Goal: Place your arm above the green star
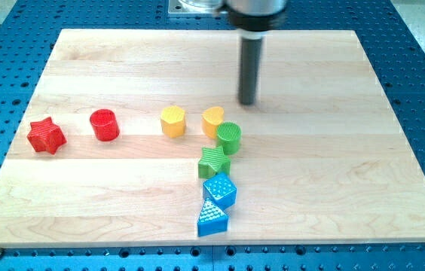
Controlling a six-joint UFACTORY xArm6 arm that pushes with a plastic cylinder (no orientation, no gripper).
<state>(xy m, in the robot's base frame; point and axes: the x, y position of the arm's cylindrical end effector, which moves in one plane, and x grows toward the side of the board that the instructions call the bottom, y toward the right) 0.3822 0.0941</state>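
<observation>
Now the wooden bench fills most of the view, and it lies on a blue perforated base. My rod comes down from the view's top, a little right of the middle, and my tip stands on the bench. The arm carries no jaws, so I cannot say anything about spread or pressed.

The blocks are spread from the left side to just right of the middle. The red star is farthest to the view's left, and the red cylinder is near it on its right. Further right come the yellow hexagon and the yellow heart, close to each other. The green cylinder touches the yellow heart at its lower right. Just under it lies the green star, then the blue cube, then the blue triangle, in a tight column.

My tip is above and to the right of the green cylinder, apart from it, and well above the green star.
</observation>
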